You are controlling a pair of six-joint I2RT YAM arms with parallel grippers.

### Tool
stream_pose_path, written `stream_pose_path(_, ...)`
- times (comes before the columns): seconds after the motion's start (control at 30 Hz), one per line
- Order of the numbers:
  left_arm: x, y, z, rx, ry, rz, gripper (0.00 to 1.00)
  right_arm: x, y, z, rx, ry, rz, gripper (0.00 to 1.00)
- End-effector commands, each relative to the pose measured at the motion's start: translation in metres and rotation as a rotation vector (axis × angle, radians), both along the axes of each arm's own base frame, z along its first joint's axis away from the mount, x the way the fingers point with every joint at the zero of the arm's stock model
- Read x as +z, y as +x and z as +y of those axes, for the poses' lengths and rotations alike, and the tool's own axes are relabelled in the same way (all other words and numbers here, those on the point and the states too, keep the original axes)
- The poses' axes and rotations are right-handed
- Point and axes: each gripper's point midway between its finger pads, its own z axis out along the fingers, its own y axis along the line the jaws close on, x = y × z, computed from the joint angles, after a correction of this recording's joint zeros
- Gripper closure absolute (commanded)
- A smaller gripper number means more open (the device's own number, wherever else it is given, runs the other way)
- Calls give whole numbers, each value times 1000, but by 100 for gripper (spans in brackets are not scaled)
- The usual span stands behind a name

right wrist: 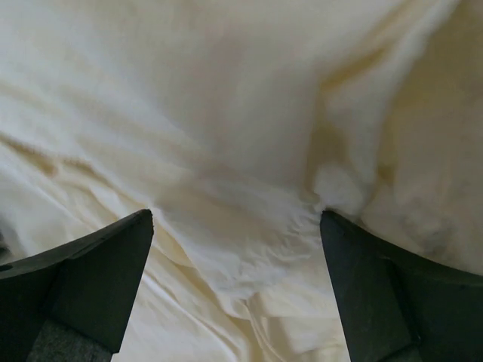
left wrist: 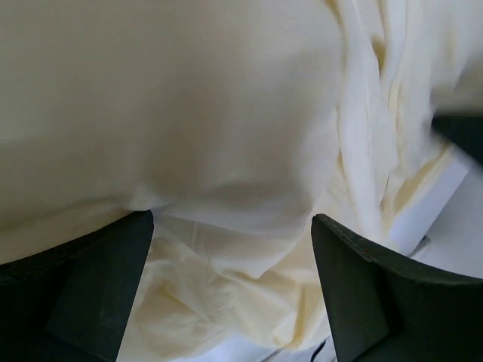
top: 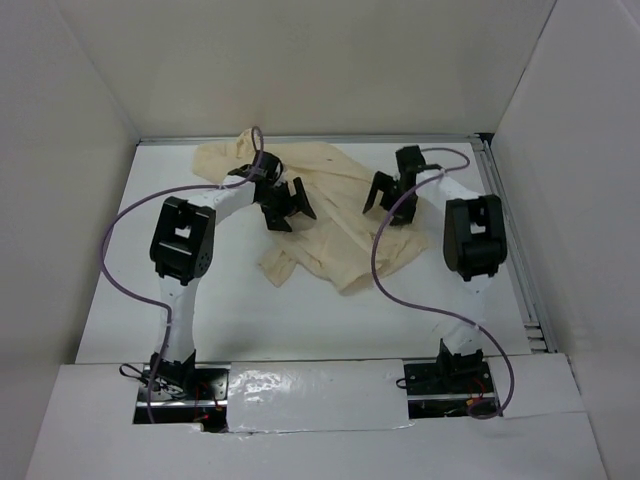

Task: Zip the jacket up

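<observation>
The cream jacket lies crumpled at the back middle of the white table. My left gripper hovers over its left part with jaws wide apart and nothing between them. My right gripper hovers over its right part, also wide open and empty. In the left wrist view the jacket's folds fill the frame between the two dark fingers. In the right wrist view wrinkled fabric fills the frame between the fingers. I cannot see the zipper or the dark spot.
White walls enclose the table on the left, back and right. A metal rail runs along the right edge. Purple cables loop from both arms. A strip of bare table shows at the right of the left wrist view.
</observation>
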Motion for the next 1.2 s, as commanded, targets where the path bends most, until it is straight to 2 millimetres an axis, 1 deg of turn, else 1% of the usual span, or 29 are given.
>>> stream_pose_path(0.0,-32,37,50,67,131,-28,1,-22,-86,-7,-62,-35,143,0)
stream_pose_path(0.07,-30,57,56,56,115,-76,1,-25,-115,0,-74,-27,150,0)
stream_pose_path(0.1,-18,73,57,31,107,-139,1,-10,-125,4,-81,-11,105,0)
stream_pose_path(0.13,-12,84,60,17,109,-188,1,-21,-151,14,-65,-11,128,0)
stream_pose_path(0.17,-9,92,61,6,119,-226,1,-17,-160,21,-83,10,127,0)
stream_pose_path(0.2,9,103,58,-14,119,-281,1,-11,-173,25,-80,16,110,0)
stream_pose_path(0.23,17,104,58,-22,115,-287,1,-9,-179,31,-66,-6,97,0)
stream_pose_path(0.27,26,100,58,-21,111,-282,1,-5,-181,31,-62,-22,86,0)
stream_pose_path(0.3,31,95,56,-32,100,-286,1,5,-178,29,-69,-41,57,0)
stream_pose_path(0.33,56,88,52,-43,63,-325,1,10,-172,24,-66,-87,22,0)
stream_pose_path(0.37,43,73,52,-41,58,-296,1,26,-162,27,-62,-81,-22,0)
stream_pose_path(0.4,46,63,52,-40,49,-291,1,32,-159,22,-68,-114,-30,0)
stream_pose_path(0.43,67,54,54,-27,43,-321,1,39,-158,23,-33,-148,-57,0)
stream_pose_path(0.47,49,34,57,-14,52,-259,1,57,-151,26,-27,-159,-105,0)
stream_pose_path(0.5,50,17,63,2,69,-245,1,61,-157,30,16,-210,-122,0)
stream_pose_path(0.57,53,-3,68,32,73,-213,1,79,-163,36,53,-222,-159,0)
stream_pose_path(0.6,71,-12,69,38,63,-243,1,83,-166,40,79,-227,-179,0)
stream_pose_path(0.63,60,-30,72,48,66,-202,1,87,-171,46,103,-218,-193,0)
stream_pose_path(0.67,63,-39,70,44,64,-205,1,91,-180,58,155,-191,-214,0)
stream_pose_path(0.7,78,-48,69,44,55,-241,1,93,-184,62,183,-185,-227,0)
stream_pose_path(0.73,69,-62,72,62,69,-213,1,91,-189,64,207,-186,-232,0)
stream_pose_path(0.77,70,-69,73,68,69,-213,1,90,-192,72,250,-176,-236,0)
stream_pose_path(0.8,82,-75,75,78,60,-239,1,86,-194,72,259,-192,-233,0)
stream_pose_path(0.83,76,-84,78,97,64,-210,1,79,-195,71,271,-218,-212,0)
stream_pose_path(0.9,79,-90,86,118,94,-219,1,73,-199,71,304,-267,-184,3)
stream_pose_path(1.0,74,-94,97,152,146,-185,1,55,-202,71,339,-312,-136,8)
stream_pose_path(1.07,70,-97,99,162,154,-158,1,40,-202,70,343,-326,-100,15)
stream_pose_path(1.1,68,-98,99,159,154,-147,1,32,-203,72,358,-322,-76,22)
stream_pose_path(1.17,69,-102,96,146,136,-138,1,27,-202,77,379,-309,-72,27)
